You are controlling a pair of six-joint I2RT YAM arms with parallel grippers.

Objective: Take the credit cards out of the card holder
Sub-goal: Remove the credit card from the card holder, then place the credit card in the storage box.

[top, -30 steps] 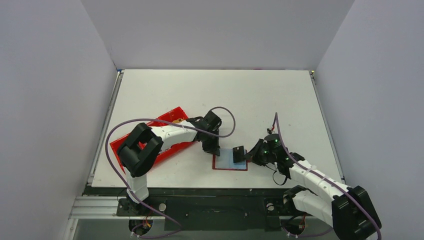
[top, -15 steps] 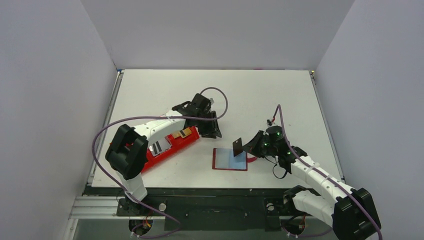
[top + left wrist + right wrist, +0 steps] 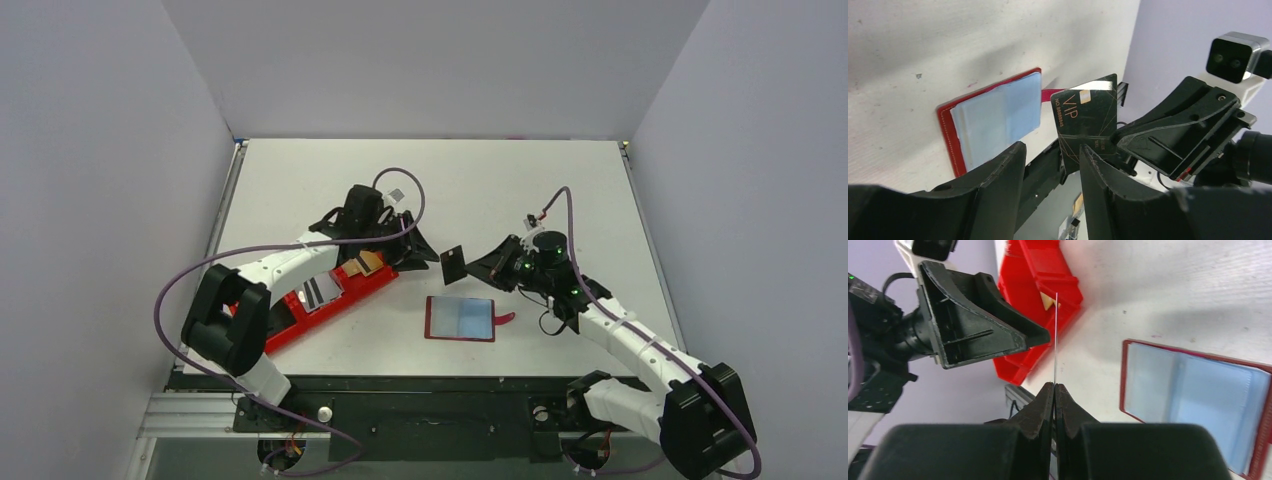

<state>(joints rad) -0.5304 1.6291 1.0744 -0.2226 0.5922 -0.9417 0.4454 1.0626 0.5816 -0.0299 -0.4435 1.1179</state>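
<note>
The card holder (image 3: 458,318) lies open on the table, pale blue sleeves up, red strap tab to its right. It also shows in the left wrist view (image 3: 993,117) and the right wrist view (image 3: 1193,395). My right gripper (image 3: 470,270) is shut on a dark credit card (image 3: 453,264) and holds it in the air, up and left of the holder. The card reads "VIP" in the left wrist view (image 3: 1085,120) and is edge-on in the right wrist view (image 3: 1056,340), above my shut fingertips (image 3: 1054,385). My left gripper (image 3: 430,258) is open and empty, its fingers (image 3: 1020,165) pointing at the card from close by.
A bright red compartment tray (image 3: 262,325) lies at the left under my left arm. It holds a silver-grey card (image 3: 318,291) and a tan-gold card (image 3: 370,262). The tray also shows in the right wrist view (image 3: 1043,280). Grey walls enclose the table.
My right gripper has lifted the dark card off the holder and carried it up and left. My left arm has swung back off the tray, uncovering its cards, and now faces the held card.
</note>
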